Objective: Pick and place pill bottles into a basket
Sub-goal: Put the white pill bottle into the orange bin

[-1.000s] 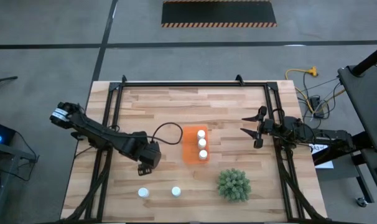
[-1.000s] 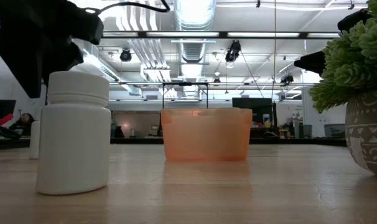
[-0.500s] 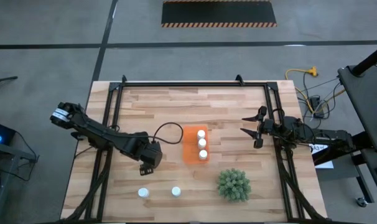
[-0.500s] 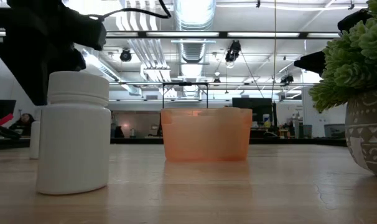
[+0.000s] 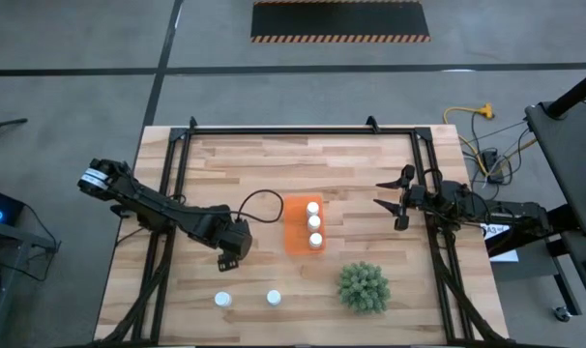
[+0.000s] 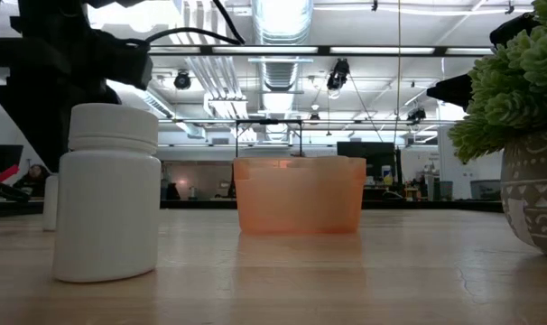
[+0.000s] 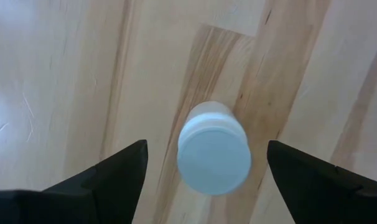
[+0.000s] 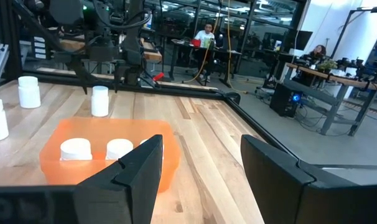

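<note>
Three bottles (image 5: 314, 223) are seated in one row along the right side of the basket (image 5: 297, 228) at frame centre. Two (image 5: 222, 300) stand at lower left of the high view; a third (image 7: 213, 155) lies beneath the left tool (image 7: 204, 171), spread and empty. The right tool (image 8: 201, 163), right of centre, is spread, idle. The bottles are smooth white cylinders; the basket is translucent orange plastic on a wood-grain desk (image 5: 370, 174).

Orange basket (image 5: 299, 224) mid-surface w/ 3 white pill bottles (image 5: 314, 223) upright in one row. 2 more bottles upright near front edge; another (image 7: 213, 155) upright under left claw.
</note>
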You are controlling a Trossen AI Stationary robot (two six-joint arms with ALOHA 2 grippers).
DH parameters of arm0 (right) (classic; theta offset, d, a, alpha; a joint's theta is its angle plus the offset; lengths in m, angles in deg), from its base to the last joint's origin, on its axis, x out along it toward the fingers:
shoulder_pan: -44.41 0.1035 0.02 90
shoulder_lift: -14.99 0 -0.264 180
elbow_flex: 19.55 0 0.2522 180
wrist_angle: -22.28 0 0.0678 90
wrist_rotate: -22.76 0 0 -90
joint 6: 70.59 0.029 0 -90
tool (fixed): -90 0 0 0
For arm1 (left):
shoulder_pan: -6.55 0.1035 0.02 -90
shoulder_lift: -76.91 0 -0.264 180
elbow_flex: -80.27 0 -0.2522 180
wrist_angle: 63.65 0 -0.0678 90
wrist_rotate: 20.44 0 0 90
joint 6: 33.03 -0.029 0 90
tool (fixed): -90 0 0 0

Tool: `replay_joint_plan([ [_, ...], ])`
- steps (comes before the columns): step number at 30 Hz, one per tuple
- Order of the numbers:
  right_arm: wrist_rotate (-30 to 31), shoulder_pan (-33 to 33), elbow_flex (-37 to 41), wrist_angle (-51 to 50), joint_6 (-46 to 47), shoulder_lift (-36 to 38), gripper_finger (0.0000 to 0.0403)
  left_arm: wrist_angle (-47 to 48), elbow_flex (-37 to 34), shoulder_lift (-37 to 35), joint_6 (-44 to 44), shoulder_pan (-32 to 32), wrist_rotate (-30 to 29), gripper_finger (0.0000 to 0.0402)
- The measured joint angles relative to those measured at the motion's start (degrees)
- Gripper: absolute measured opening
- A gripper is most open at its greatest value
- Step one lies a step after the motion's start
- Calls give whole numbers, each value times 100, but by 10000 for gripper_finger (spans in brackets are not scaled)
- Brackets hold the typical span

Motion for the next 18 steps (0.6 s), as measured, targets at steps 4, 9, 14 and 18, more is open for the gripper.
replay_joint_plan([
  [4, 2, -1, 0, 1, 7, 0, 206, -19, 0, 11, 6, 0, 0, 307],
  [9, 1, -1, 0, 0, 0, 1, 206, -46, 0, 17, 14, 0, 60, 262],
  [14, 2, -2, 0, 0, -2, 2, 206, -45, 0, 17, 29, 0, 238, 162],
  [18, 1, 0, 0, 0, 6, 2, 206, -45, 14, 17, 58, 2, 247, 137],
])
